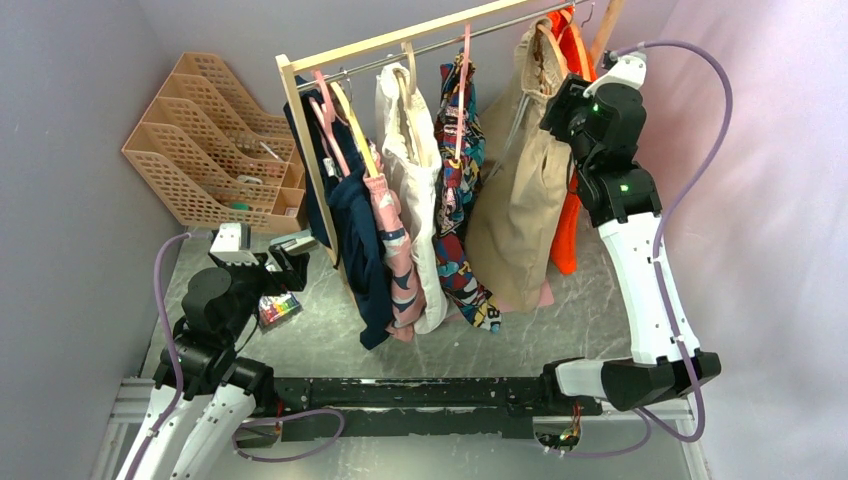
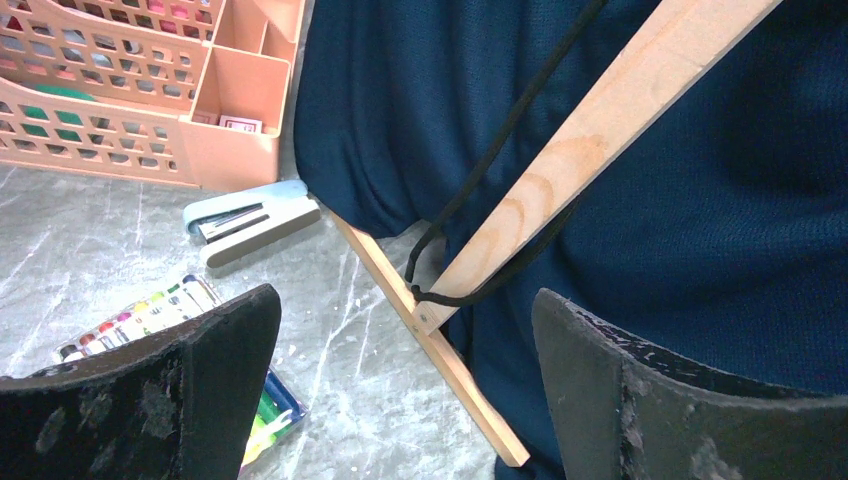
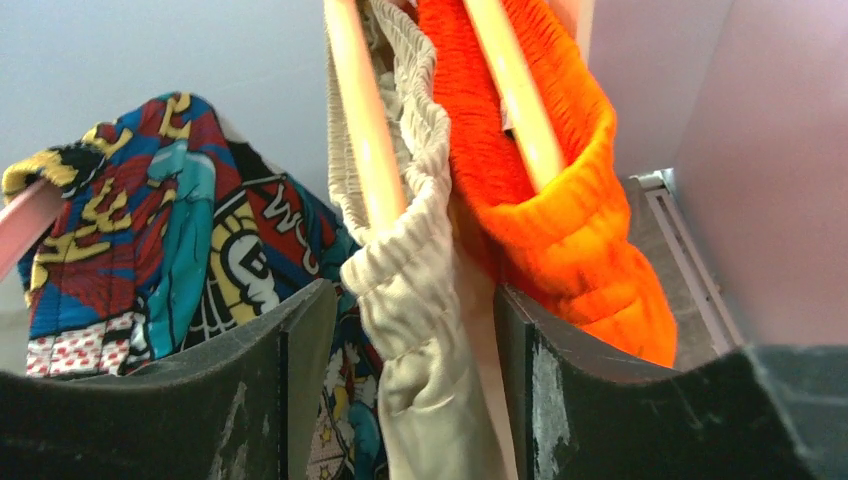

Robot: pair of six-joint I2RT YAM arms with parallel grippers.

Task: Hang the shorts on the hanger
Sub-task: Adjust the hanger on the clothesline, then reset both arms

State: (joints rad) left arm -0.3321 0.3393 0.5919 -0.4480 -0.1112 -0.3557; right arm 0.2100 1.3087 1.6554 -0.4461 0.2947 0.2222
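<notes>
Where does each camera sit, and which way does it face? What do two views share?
Top view: above and behind the arm bases, facing down on the table and rack; both arms show.
Left wrist: low over the table, facing the rack's leg and a navy garment; the left gripper frames the bottom.
Right wrist: high at the rack, close to the beige shorts on the hanger; the right gripper straddles them.
Shared: top and right wrist both show the orange shorts.

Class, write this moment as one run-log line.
shorts: on hanger, hanging from rack | right hand: open, shorts between its fingers | left hand: open, empty, low beside rack base
</notes>
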